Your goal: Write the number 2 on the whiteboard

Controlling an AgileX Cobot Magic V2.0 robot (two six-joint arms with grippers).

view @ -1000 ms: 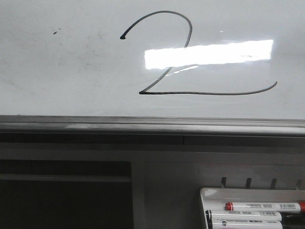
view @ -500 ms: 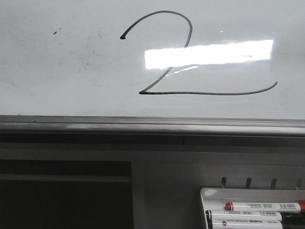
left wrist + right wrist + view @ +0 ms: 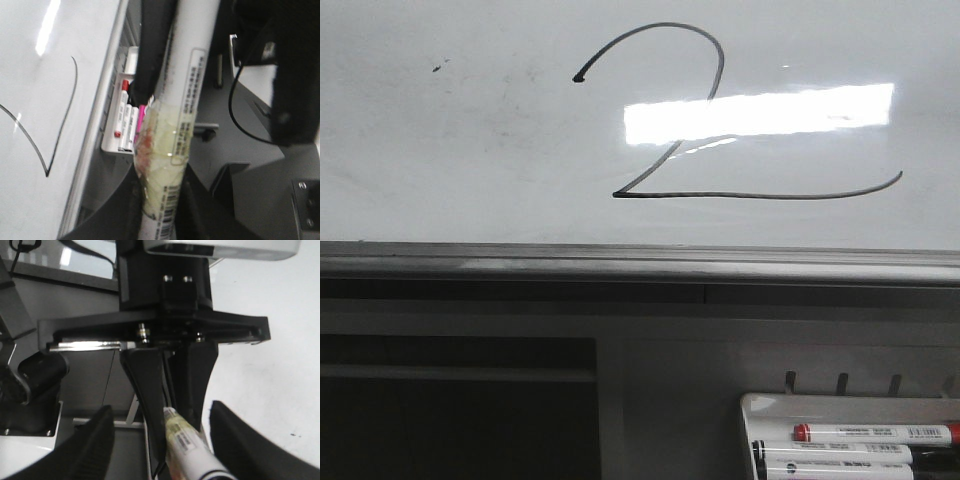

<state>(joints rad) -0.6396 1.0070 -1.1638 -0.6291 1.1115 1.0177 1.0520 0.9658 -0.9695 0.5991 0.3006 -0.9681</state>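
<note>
WHITEBOARD TEST, BEFORE WRITING: Nearest the lens in the left wrist view, the left gripper (image 3: 160, 212) is closed on a white marker (image 3: 192, 75), whose barrel runs from bottom centre to the top of the frame. Yellowish tape is wrapped round its lower part. The right wrist view shows the right gripper (image 3: 162, 412) with its fingers (image 3: 95, 445) spread wide at lower left and lower right. The taped marker passes between them, apparently unclamped.

In the front view, lower right, a small white tray (image 3: 760, 405) holds several markers, incl. a red-capped one (image 3: 870, 434). Above it a grey rail (image 3: 620, 265) crosses the full width, approx. mid-frame. Beyond that the whiteboard (image 3: 440, 180) fills the upper half. The number 2 (image 3: 760, 196) sits at upper centre to right: curved top, diagonal, long flat base ending in a slight upturn. A bright glare (image 3: 760, 112) cuts across its middle, and small dark specks (image 3: 438, 68) lie at upper left.

Status: the digit looks complete, and no arm shows in the front view. The marker is in hand and off the board, so any new writing appears still to come.

Text: the barrel carries a boxed label and a barcode, both too blurred to read. The tray markers' labels are too small, and no brand is legible.
</note>
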